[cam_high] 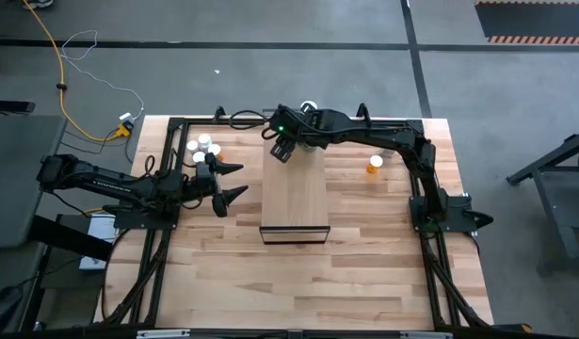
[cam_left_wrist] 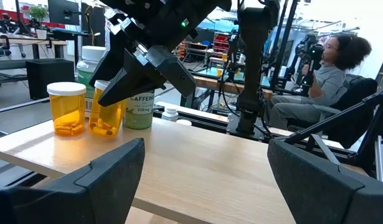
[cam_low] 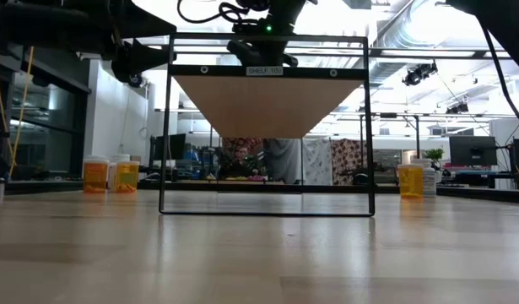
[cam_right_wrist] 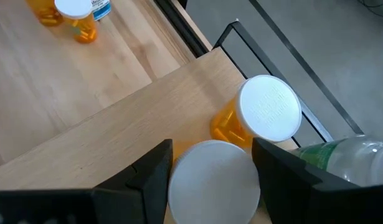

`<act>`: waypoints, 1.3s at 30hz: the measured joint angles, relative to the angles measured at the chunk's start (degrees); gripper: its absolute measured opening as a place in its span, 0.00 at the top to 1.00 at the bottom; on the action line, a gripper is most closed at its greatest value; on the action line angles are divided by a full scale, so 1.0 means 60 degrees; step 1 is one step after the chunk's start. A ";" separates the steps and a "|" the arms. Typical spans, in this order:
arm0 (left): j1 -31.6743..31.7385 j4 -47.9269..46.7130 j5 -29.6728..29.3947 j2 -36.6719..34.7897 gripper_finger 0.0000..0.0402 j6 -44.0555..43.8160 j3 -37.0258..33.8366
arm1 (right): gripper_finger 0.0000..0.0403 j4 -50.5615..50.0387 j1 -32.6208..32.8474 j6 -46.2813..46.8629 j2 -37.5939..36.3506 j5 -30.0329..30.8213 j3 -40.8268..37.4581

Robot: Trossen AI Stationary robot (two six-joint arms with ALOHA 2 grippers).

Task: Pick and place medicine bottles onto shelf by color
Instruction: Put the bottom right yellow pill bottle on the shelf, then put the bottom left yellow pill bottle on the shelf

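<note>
My right claw: my right gripper (cam_right_wrist: 207, 165) hangs over the far end of the shelf (cam_high: 295, 193), fingers partly open, with a white-capped bottle (cam_right_wrist: 213, 180) between them.
Holding it?: I can't quite tell if the fingers touch that cap yet (it sits very close under my camera).
Neighbors: an orange bottle (cam_right_wrist: 256, 112) stands just beside it, and a green bottle (cam_right_wrist: 340, 155) lies past that one.
My left claw: my left gripper (cam_high: 228, 181) waits beside the shelf, fingers spread, holding nothing.
Other bottles: a small bunch (cam_high: 204, 147) stands near the table's far left corner; one orange bottle (cam_high: 375, 165) stands beside a white one on the right.
What could go wrong: if I squeeze crooked, a finger could bump the orange neighbor off the shelf edge.
</note>
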 joint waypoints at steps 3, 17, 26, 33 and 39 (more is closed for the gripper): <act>-0.0001 -0.0002 0.0001 -0.0002 0.18 0.0000 0.0004 | 0.51 -0.0077 -0.0041 -0.0015 0.0001 -0.0056 0.0000; 0.0000 0.0000 0.0004 0.0000 0.18 0.0000 0.0004 | 0.37 -0.0093 -0.0164 0.0042 0.0002 -0.0335 0.0000; 0.0000 0.0000 0.0004 0.0000 0.18 0.0004 0.0004 | 0.35 0.0988 -0.0156 -0.0710 0.0002 -0.0373 0.0120; 0.0000 -0.0006 0.0005 -0.0002 0.18 0.0002 0.0004 | 0.35 0.0241 0.0052 -0.1420 -0.0336 -0.0368 0.0696; -0.0002 -0.0058 0.0038 0.0002 0.18 0.0002 0.0004 | 0.35 -0.0548 0.0633 -0.1329 -0.1559 -0.0477 -0.0007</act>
